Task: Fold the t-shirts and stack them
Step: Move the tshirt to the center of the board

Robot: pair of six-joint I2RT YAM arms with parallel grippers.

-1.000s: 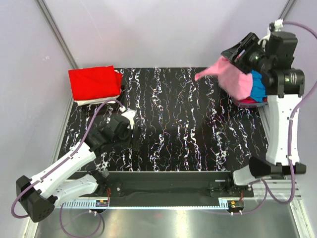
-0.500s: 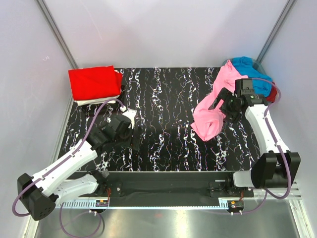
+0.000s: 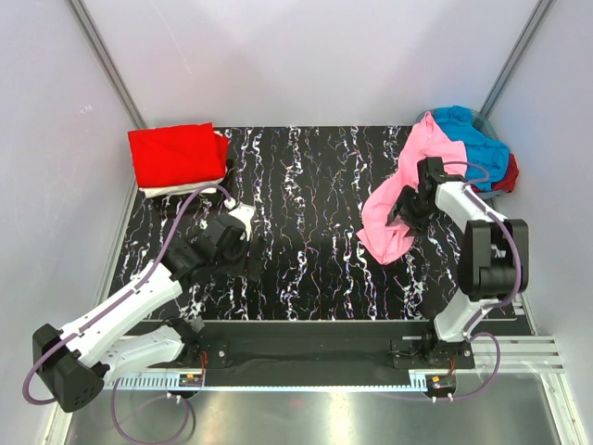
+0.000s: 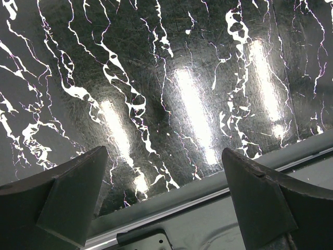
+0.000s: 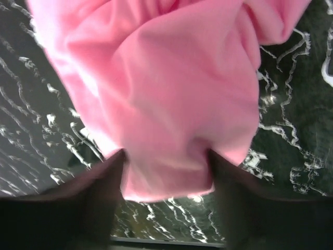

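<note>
The right end effector (image 3: 404, 206) is pressing into the light pink soft cotton t-shirt (image 3: 382, 221), its jaws standing fairly wide with a fat bunch of pink cloth bulging between them. Whether they are pinching that bunch or merely flanking it cannot be told from the wrist view. The garment is trailing in a long crumpled band: one end is running up behind and to the right of this end effector onto the heap it belongs to, where a bright blue crumpled t-shirt (image 3: 468, 134) and a dark red scrap of cloth (image 3: 506, 174) are lying. The other end is sagging just below and ahead of the fingers onto the black, white-veined marble-patterned tabletop (image 3: 315, 213). It is probably lying this way because it is being hauled off the heap toward open ground, where it can be spread flat for folding.

The left end effector (image 4: 162, 153) is hovering low with its jaws spread as wide as they go and nothing between them, only bare tabletop beneath. It is likely waiting there to take a corner once the pink tee arrives. Well beyond it, toward the far left corner, a bright red folded t-shirt (image 3: 176, 153) is sitting squarely on a white folded t-shirt (image 3: 185, 190), forming the finished stack.
</note>
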